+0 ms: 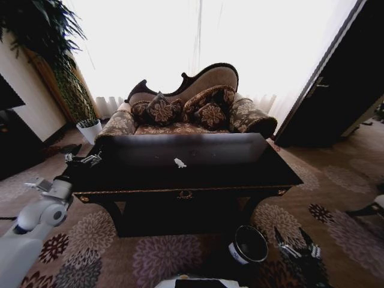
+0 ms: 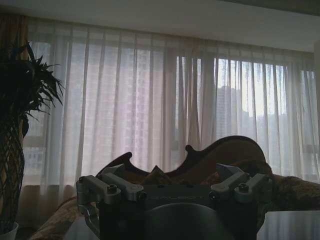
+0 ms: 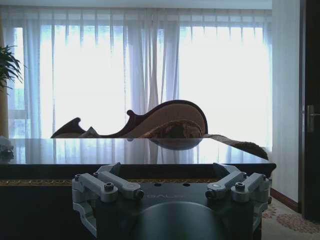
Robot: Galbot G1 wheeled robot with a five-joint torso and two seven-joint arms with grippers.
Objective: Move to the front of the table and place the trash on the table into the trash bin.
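the robot faces the near edge of the desk (image 1: 150,183). 1 white paper wad (image 1: 179,162) lies near the middle of the top, far-right of the left end effector (image 1: 84,159), which hovers released at the desk's left end and looks the nearer arm. the right end effector (image 1: 297,246) hangs low, released, just right of the trash bin (image 1: 249,245) on the floor.
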